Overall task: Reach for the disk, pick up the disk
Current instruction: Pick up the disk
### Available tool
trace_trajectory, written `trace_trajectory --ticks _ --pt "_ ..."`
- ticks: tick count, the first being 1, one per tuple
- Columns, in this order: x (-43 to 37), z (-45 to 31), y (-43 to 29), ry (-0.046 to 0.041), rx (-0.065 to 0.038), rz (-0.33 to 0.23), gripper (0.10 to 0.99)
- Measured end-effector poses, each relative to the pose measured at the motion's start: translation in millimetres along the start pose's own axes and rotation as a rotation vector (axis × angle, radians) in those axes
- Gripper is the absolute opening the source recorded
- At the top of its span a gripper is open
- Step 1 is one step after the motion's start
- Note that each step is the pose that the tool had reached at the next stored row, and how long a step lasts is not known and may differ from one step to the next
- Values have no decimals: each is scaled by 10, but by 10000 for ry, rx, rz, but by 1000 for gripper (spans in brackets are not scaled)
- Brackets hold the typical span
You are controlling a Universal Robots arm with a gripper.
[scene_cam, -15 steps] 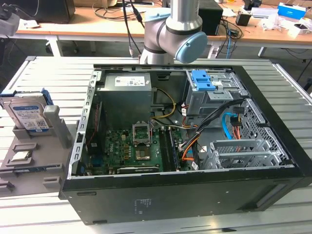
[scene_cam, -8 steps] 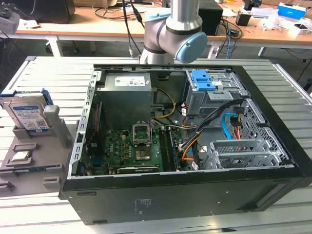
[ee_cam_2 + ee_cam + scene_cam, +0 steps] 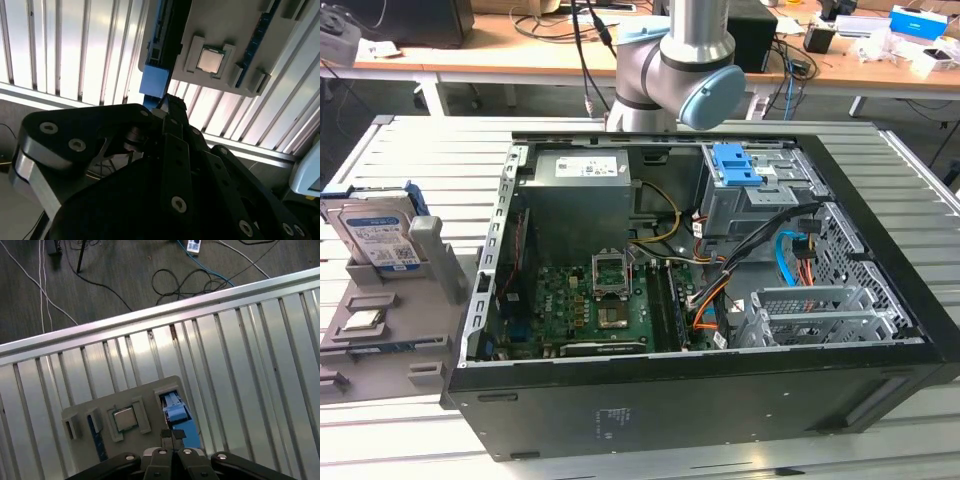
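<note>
Disk (image 3: 380, 238) stands on edge at the exterior view's far left, slotted into a grey moulded plastic tray (image 3: 420, 345). It's a flat silver-grey metal rectangle, its face leaning back a touch. The face carries a white-and-blue label with a barcode strip; I can't make out the print. Bright blue plastic rails run along its top and side edges.

Just below it on the same tray sits a small square processor chip (image 3: 365, 322), shiny silver, held in a raised frame. The tray rests on a ribbed aluminium table (image 3: 420, 140) made of long pale slats with dark grooves between them.

Centre of the exterior view is an open black computer case (image 3: 720, 400): green motherboard, perforated metal drive cage, orange and blue cables, and a blue plastic latch (image 3: 735, 165). Behind it, at upper centre, stands the arm (image 3: 680, 60), brushed silver tube with a pale blue cap.

Now to the first wrist view: the gripper (image 3: 172, 436) is black and bolted at the joints, its fingertips (image 3: 168, 437) drawn close together with only a thin seam between them, and nothing in them. It sits right over the disk's blue edge, with the chip just beside. I can't tell whether it's touching the disk. In the second wrist view the blue rail end shows just past the dark linkage.
</note>
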State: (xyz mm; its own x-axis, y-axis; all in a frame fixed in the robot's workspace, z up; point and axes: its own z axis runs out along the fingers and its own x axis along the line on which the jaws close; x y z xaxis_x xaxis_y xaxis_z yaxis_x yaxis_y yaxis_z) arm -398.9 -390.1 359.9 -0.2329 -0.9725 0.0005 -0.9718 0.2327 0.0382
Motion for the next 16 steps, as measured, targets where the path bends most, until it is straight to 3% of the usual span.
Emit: trace_trajectory --ticks 16 --pt "0 0 0 64 1 -1674 106"
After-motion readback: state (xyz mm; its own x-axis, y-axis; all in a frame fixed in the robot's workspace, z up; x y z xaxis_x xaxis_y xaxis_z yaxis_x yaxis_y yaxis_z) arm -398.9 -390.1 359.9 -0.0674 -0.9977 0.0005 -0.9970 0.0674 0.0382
